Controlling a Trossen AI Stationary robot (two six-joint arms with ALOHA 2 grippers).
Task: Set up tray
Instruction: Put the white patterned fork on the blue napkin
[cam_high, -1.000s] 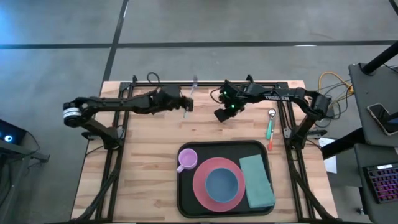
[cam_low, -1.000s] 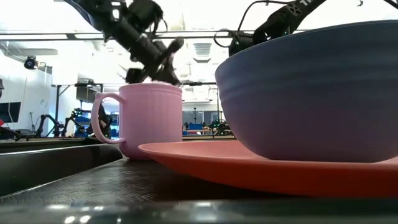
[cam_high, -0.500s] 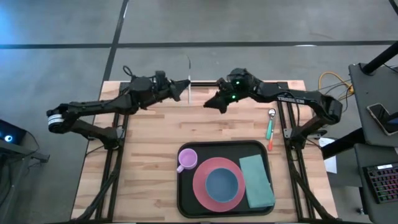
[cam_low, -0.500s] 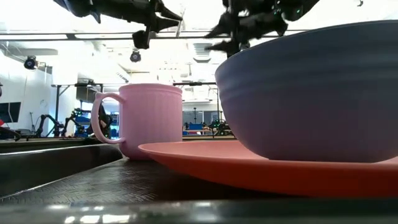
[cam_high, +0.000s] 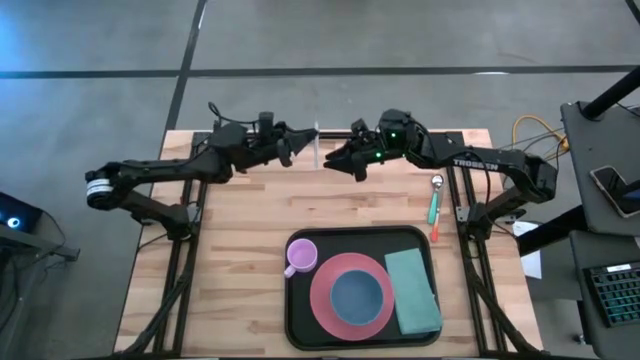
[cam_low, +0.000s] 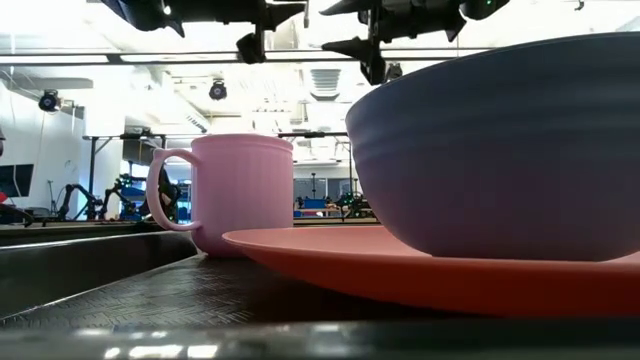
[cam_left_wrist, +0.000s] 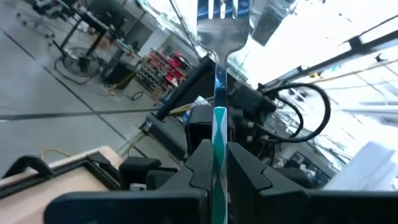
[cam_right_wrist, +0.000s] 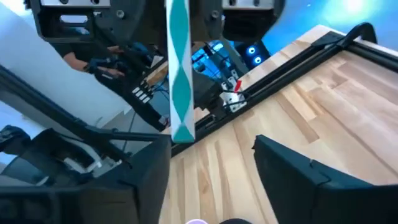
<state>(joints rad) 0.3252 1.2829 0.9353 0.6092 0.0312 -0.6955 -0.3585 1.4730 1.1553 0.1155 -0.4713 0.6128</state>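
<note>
Two grippers meet above the far edge of the table, with a fork (cam_left_wrist: 217, 74) between them. The left gripper (cam_high: 296, 146) is clenched on the fork's teal-striped handle, holding it upright. The right gripper (cam_high: 335, 159) faces it with its fingers spread either side of the handle's lower end, not yet gripping, as the right wrist view shows. The tray (cam_high: 300, 325) lies at the near side of the table, right of centre, already carrying a pink mug (cam_high: 301, 256), a pink plate (cam_high: 322, 300) with a blue bowl (cam_high: 360, 298) on it, and a green napkin (cam_high: 413, 290). A spoon (cam_high: 434, 198) lies on the wood by the right arm's frame. The handover looks risky: if the left lets go before the right has closed, the fork could drop to the table, and a poorly centred squeeze could twist it out of line.
</note>
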